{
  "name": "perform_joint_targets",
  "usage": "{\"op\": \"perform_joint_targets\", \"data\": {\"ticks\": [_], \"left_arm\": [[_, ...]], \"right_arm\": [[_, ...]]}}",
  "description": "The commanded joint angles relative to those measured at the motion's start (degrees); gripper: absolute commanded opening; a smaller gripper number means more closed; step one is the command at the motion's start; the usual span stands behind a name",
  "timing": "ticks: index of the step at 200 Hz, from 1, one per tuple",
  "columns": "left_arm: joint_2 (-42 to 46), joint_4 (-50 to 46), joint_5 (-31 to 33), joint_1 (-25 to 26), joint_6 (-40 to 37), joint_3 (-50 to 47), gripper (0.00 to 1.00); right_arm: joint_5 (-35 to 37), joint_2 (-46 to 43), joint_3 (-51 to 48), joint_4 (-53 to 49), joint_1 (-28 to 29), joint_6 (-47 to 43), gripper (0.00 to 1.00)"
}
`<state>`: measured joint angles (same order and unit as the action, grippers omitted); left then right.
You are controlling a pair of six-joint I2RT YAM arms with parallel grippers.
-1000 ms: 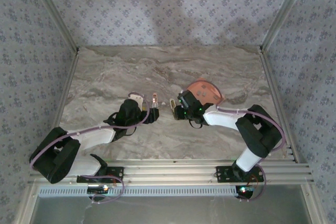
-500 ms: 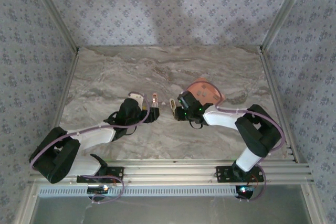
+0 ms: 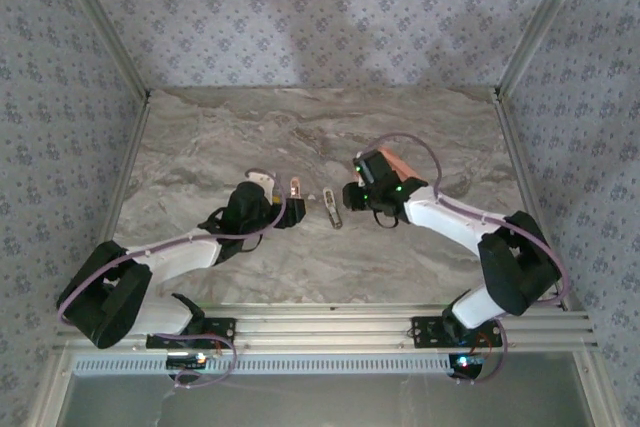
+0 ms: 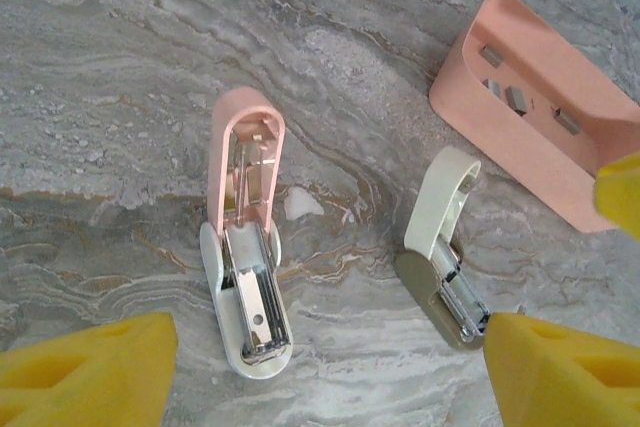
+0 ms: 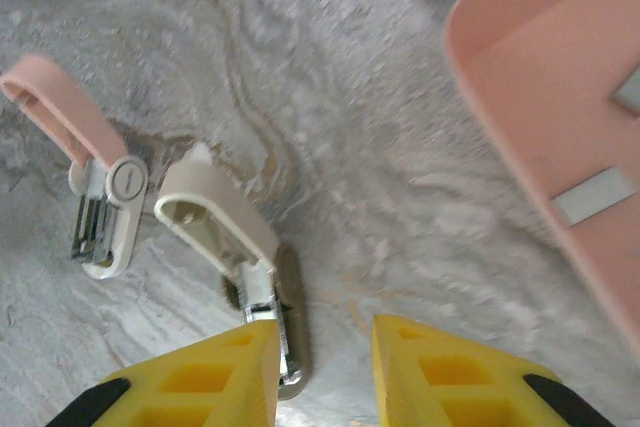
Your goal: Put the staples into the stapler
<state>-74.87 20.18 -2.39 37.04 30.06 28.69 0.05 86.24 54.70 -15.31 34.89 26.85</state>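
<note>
Right gripper [image 5: 325,335] fingers apart, empty; left wrist view shows staples [image 4: 516,98] in tray [image 4: 505,142].

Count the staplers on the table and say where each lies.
2. The pink stapler lies open on the marble; the beige stapler lies open beside it, nearer the salmon-pink tray. None seems hidden.

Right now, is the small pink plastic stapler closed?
No, the small pink plastic stapler lies on the grey marble table with its lid swung open, baring its metal channel.
</note>
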Motion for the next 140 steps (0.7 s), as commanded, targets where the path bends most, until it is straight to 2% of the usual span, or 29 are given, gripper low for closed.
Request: {"op": "perform_joint_targets", "data": {"ticks": [1,26,72,112,140], "left_arm": [[-1.4,-1.0,-1.5,-0.7,0.2,2.6,0.80],[-3.5,-1.8,-1.8,-1.1,0.6,5.1,0.80],[-7.5,-3.3,-2.0,-2.5,3.2,9.8,0.80],[-10.5,-7.8,-1.2,-3.8,4.2,15.4,0.80],[-12.2,-9.9,-1.0,-4.8,5.2,17.8,0.80]], "right_arm": [[-3.0,-0.7,4.1,-9.9,-4.2,-5.9,0.31],[-4.5,1.5,7.6,-15.7,-9.7,-8.4,0.32],[-8.8,9.3,15.7,-22.2,-18.4,-7.5,0.32],[-12.4,18.4,24.6,-24.9,-20.5,-5.0,0.31],[-12.2,24.6,30.6,-26.7,-20.4,-4.3,0.30]]}}
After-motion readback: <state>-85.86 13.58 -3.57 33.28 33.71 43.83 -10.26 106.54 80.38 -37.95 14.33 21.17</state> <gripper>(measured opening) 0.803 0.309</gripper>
